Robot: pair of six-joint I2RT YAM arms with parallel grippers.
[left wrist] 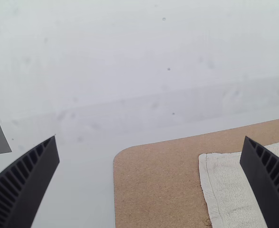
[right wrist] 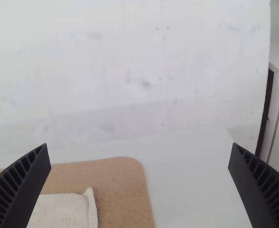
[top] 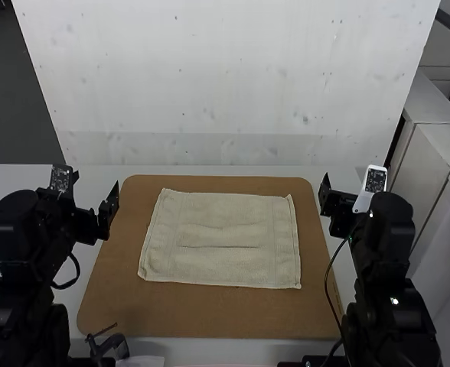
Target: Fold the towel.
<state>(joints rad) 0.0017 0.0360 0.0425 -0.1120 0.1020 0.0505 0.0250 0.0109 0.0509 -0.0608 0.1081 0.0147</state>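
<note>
- High view: the towel (top: 244, 267) lies spread on the brown board (top: 202, 313), between the two arms, with a shallow crease (top: 219, 247) across its middle and a small upturned corner (top: 288, 199) at the far edge, towards the right arm
- Progress, as I judge it: right at the start, the cloth laid out fairly flat and no clear fold made; whether it is one layer throughout I can't say for certain
- Left gripper (left wrist: 150, 137): black fingers spread wide, nothing between them that it grips; in the high view it stands beside the board, apart from the cloth
- Right gripper (right wrist: 140, 144): jaws wide as well and holding nothing, over on the towel's other side, also clear of it
- Left to do: likely all of it, meaning take hold of an edge or a pair of corners, carry it over, line it up with the opposite edge, then smooth it, with perhaps a second fold after
- Worth watching: the crease might pull the first fold askew, and the upturned corner may tuck under if the edge isn't gripped cleanly
</note>
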